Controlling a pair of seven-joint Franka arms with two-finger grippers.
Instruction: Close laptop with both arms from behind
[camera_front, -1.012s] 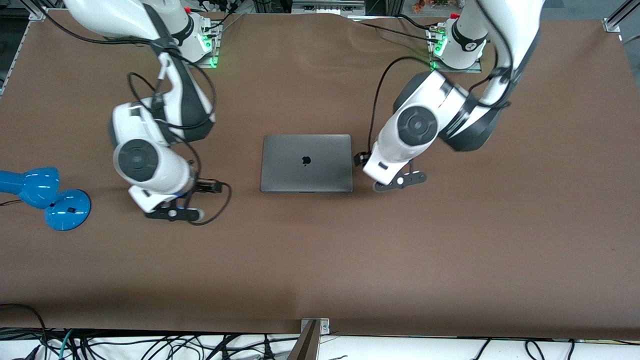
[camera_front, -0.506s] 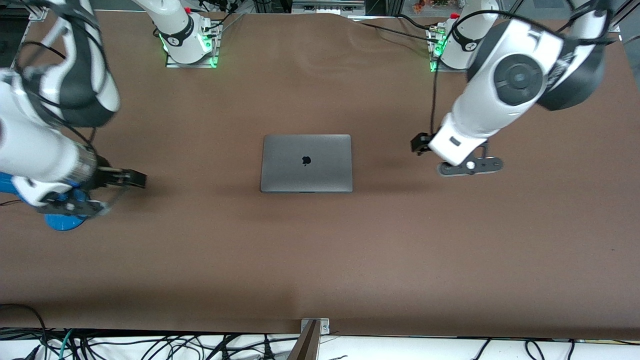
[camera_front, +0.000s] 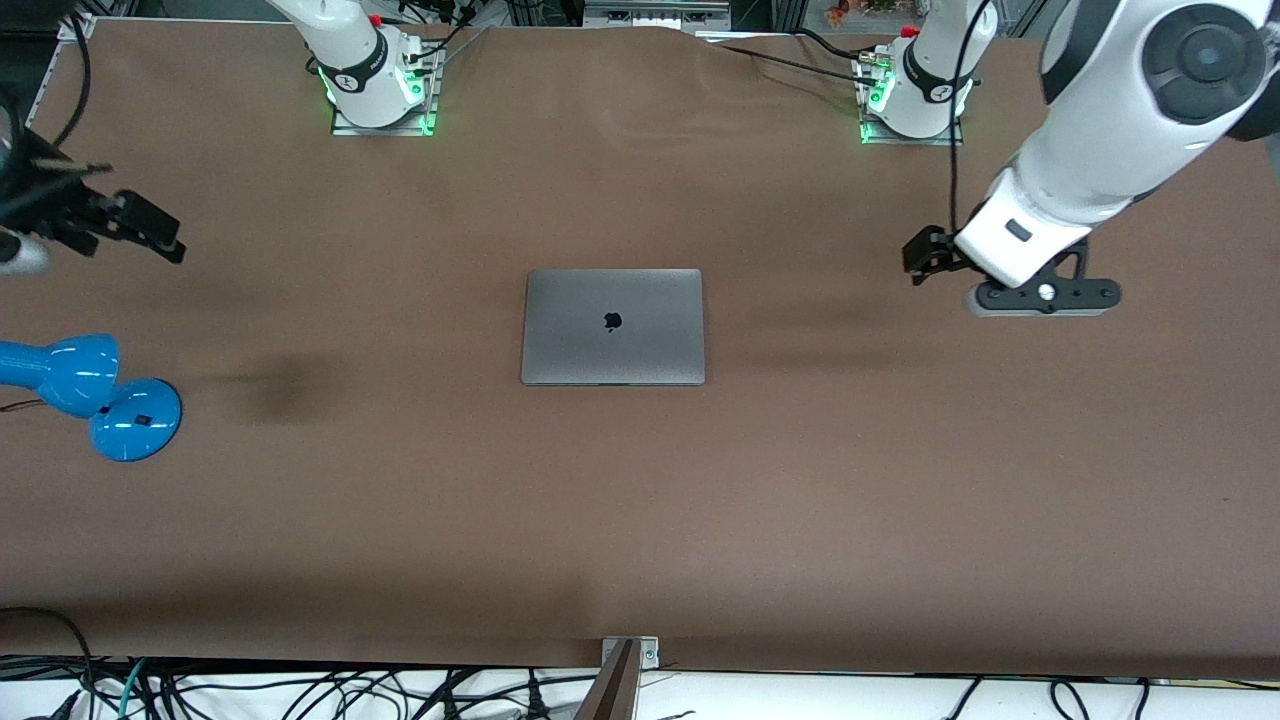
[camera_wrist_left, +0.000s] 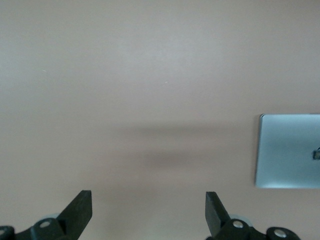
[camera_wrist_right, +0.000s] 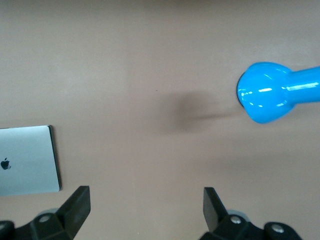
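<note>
Lying flat with its lid fully down, the slim space-grey metal laptop (camera_front: 612, 326) sits near the middle of the brown table (camera_front: 700, 520), the black apple logo on its lid facing up, and nothing touches it. The left arm's black two-finger gripper (camera_front: 1044, 296) hangs in the air over bare table toward the left arm's end, well apart from the laptop; the white jointed left arm (camera_front: 1120, 120) reaches down to it from its base at the top edge of the front view. In the left wrist view its two black fingertips (camera_wrist_left: 80, 210) stand wide apart with only brown table between them, and one edge of the laptop (camera_wrist_left: 287, 150) shows off to the side. The right arm's black gripper (camera_front: 60, 225) is up over the table's edge at the right arm's end, mostly in view in the front view, with the arm behind it cut off by the frame. In the right wrist view its fingertips (camera_wrist_right: 77, 205) are likewise spread wide over bare table, with a corner of the laptop (camera_wrist_right: 27, 160) on one side and the glossy blue rounded lamp (camera_wrist_right: 267, 97) on the other. On the table the blue lamp (camera_front: 90, 395) rests near the right arm's end, nearer to the front camera than the laptop
</note>
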